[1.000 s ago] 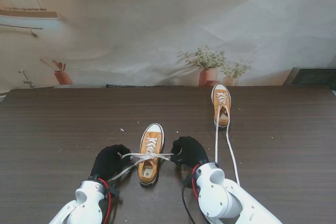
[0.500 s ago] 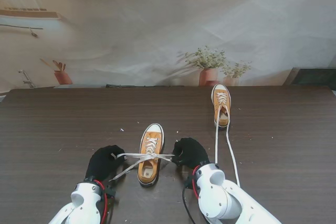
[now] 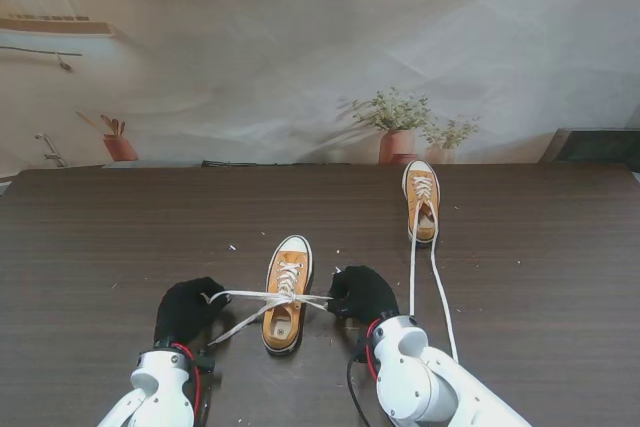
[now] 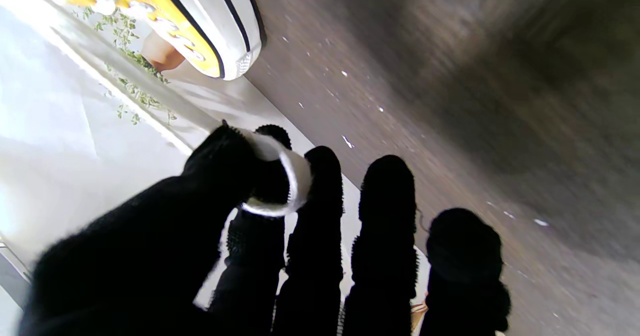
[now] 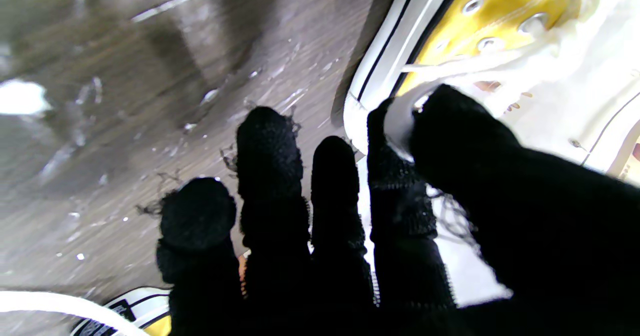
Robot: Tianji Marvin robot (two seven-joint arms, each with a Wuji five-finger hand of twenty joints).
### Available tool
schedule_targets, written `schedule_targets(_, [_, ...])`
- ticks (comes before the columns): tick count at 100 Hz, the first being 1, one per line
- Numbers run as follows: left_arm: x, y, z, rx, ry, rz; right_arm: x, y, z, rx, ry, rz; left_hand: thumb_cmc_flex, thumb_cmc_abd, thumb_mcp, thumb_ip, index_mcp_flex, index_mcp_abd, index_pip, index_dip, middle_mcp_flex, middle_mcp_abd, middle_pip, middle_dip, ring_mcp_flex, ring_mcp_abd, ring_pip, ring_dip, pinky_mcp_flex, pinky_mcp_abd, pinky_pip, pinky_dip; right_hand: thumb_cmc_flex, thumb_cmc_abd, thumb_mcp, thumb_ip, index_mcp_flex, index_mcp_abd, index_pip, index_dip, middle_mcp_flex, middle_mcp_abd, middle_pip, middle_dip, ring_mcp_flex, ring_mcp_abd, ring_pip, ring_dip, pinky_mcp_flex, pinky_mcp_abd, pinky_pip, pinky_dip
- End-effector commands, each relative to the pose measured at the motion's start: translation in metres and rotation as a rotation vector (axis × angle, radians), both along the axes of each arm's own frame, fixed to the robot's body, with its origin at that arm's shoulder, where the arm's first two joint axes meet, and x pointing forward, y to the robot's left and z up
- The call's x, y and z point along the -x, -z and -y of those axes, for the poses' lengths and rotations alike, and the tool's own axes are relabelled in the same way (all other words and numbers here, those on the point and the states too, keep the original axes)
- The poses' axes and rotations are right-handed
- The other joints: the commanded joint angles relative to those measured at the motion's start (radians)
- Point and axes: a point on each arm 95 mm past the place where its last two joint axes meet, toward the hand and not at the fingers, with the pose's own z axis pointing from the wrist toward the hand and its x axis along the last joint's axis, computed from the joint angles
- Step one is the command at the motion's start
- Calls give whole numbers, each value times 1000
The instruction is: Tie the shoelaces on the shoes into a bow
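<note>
A yellow sneaker (image 3: 285, 292) with a white toe cap lies between my two black-gloved hands. Its white laces (image 3: 262, 298) stretch out sideways to both hands. My left hand (image 3: 186, 311) sits left of the sneaker and pinches a lace loop (image 4: 280, 186) between thumb and index finger. My right hand (image 3: 361, 293) sits right of the sneaker, thumb and index finger pressed on the other lace end (image 5: 402, 114) beside the sneaker's side (image 5: 480, 31). A second yellow sneaker (image 3: 422, 200) stands farther away to the right, its long untied laces (image 3: 437, 282) trailing toward me.
The dark wooden table (image 3: 110, 237) carries small pale specks. Potted plants (image 3: 400, 125) are on the backdrop behind the table's far edge. A dark object (image 3: 598, 144) sits at the far right corner.
My left hand has drawn away to the left and nearer to me, pulling its lace longer and tauter. The right hand has barely shifted.
</note>
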Motion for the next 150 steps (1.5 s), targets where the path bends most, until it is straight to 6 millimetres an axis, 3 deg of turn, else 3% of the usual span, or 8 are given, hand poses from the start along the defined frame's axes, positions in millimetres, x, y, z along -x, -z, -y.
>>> schedule_targets(1, [1, 0, 0, 5, -2, -2, 3, 7, 1, 9, 18, -20, -4, -20, 47, -15, 53, -37, 20, -6, 17, -34, -11, -15, 17, -9, -3, -23, 12, 37, 34, 17, 21, 15, 12, 11, 35, -109, 12, -48, 17, 8, -5, -6, 18, 21, 6, -10, -2, 20, 3, -4])
schedule_targets(69, [11, -4, -20, 14, -67, 13, 10, 13, 1, 49, 99, -26, 4, -9, 15, -11, 40, -19, 10, -5, -1, -31, -21, -1, 2, -2, -10, -22, 0, 37, 26, 13, 1, 32, -2, 1, 21, -146, 16, -100, 66, 34, -27, -15, 59, 56, -11, -17, 33, 68, -14, -16])
schedule_targets(79, [14, -6, -18, 77, -25, -17, 10, 11, -1, 22, 96, -11, 155, 135, -315, 69, -61, -76, -137, -5, -165, 30, -10, -50, -96, 29, -85, -11, -90, 65, -60, 24, -15, 60, -30, -12, -139, -129, -72, -115, 4, 37, -36, -18, 24, 43, -33, -22, 9, 52, -30, -24])
schedule_targets(83, [15, -7, -17, 105, -5, -18, 11, 10, 0, 16, 84, -4, 190, 162, -428, 100, -168, -90, -281, -29, -284, 65, -38, -200, -170, 40, -130, 2, -162, 74, -121, 26, -33, 68, -52, -3, -233, -129, -193, -108, -46, 28, -40, -25, -5, 23, -43, -19, -14, 34, -39, -28])
schedule_targets(89, [18, -9, -18, 104, 33, -39, 13, 6, 1, 13, 57, 4, 1, 178, -241, 107, -355, -60, -518, -46, -449, 60, -126, -272, -292, 10, -207, 8, -284, 21, -188, 30, -103, 125, -63, 135, -329, -51, -414, -6, -137, 18, -55, -36, -66, 0, -65, -19, -66, 9, -64, -32])
schedule_targets(103, [23, -15, -18, 111, 75, -17, 20, -7, 7, 15, 14, 51, -51, 182, -351, 101, -555, 38, -612, -151, -664, 58, -248, -366, -486, 4, -419, -4, -527, -48, -310, 19, -135, 70, -127, 111, -591, 11, -343, -106, -296, 7, -98, -133, -192, -11, -186, -24, -189, -21, -163, -54])
schedule_targets(128, [33, -45, -8, 93, 123, 56, 44, -21, 34, 58, -44, 105, -3, 210, -476, 119, -580, 106, -665, -161, -742, 70, -312, -412, -609, 26, -725, -62, -648, -67, -624, -76, -210, 58, -212, 76, -707, 29, -352, -201, -465, -10, -259, -236, -442, 15, -639, -180, -463, -73, -499, -204])
schedule_targets(150, [38, -80, 17, 48, 159, 108, 65, -19, 62, 11, 12, 118, 9, 227, -461, 127, -553, 125, -669, -155, -746, 91, -316, -417, -644, 33, -824, -93, -671, -73, -739, -100, -221, 121, -253, 80, -691, 19, -361, -203, -473, -11, -274, -243, -496, 19, -747, -214, -549, -110, -643, -263])
